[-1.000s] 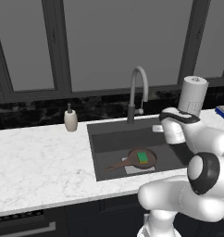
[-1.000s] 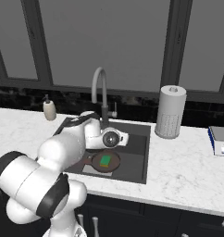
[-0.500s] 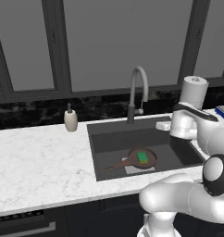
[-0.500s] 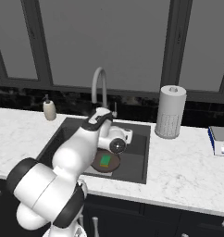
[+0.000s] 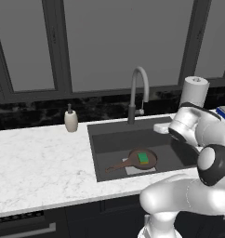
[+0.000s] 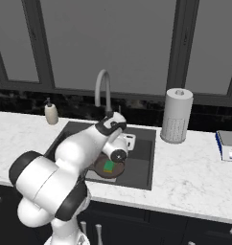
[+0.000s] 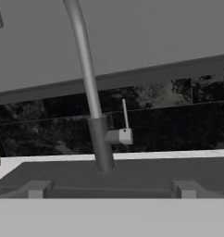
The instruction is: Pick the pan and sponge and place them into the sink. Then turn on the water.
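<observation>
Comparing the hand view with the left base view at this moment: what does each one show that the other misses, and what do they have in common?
Hand view alone: the gripper's two open fingertips low in the picture, and a close look at the faucet's thin side lever, with no stream below the spout.

Left base view alone: the pan lying in the sink with the sponge on it, plus the paper towel roll and the wide marble counter.

Both: the faucet, the sink's back edge, the soap bottle and the dark backsplash.

Pan [image 5: 144, 159]: dark brown. Sponge [image 5: 142, 157]: green top, yellow-orange edge. Sink [image 5: 109, 142]: dark grey, pale grey square at bottom. Faucet [image 5: 138, 91]: grey. Worktop [image 5: 40, 162]: white marble, grey veining. Soap bottle [image 5: 70, 121]: cream. Paper towel roll [image 6: 177, 115]: white.
</observation>
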